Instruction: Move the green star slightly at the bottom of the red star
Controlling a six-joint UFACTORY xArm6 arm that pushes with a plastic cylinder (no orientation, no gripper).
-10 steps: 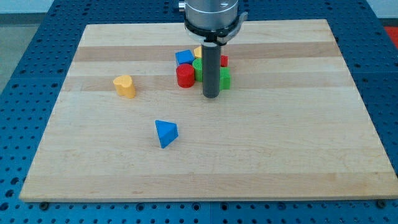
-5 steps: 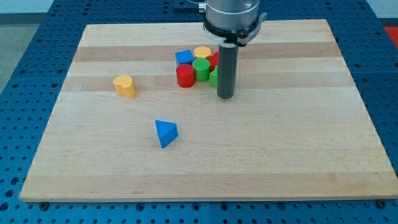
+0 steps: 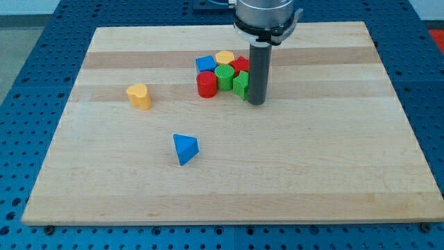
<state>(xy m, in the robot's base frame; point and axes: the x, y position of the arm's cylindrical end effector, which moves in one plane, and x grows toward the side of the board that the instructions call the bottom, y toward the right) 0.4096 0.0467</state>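
Up near the top centre of the frame, my tip (image 3: 257, 103) rests on the pale wooden board (image 3: 312, 173), right against the right side of the green star block (image 3: 240, 84). No claw shows; the arm ends in a plain dark rod. That green star lies just below the red star block (image 3: 240, 65), touching it. Packed to their left are a green cylinder (image 3: 224, 76), a red cylinder (image 3: 207, 85), a blue block (image 3: 205, 64) and a yellow block (image 3: 225, 57). Well apart, a yellow heart-shaped block (image 3: 139, 96) sits left, and a blue triangular block (image 3: 184, 148) lower down.
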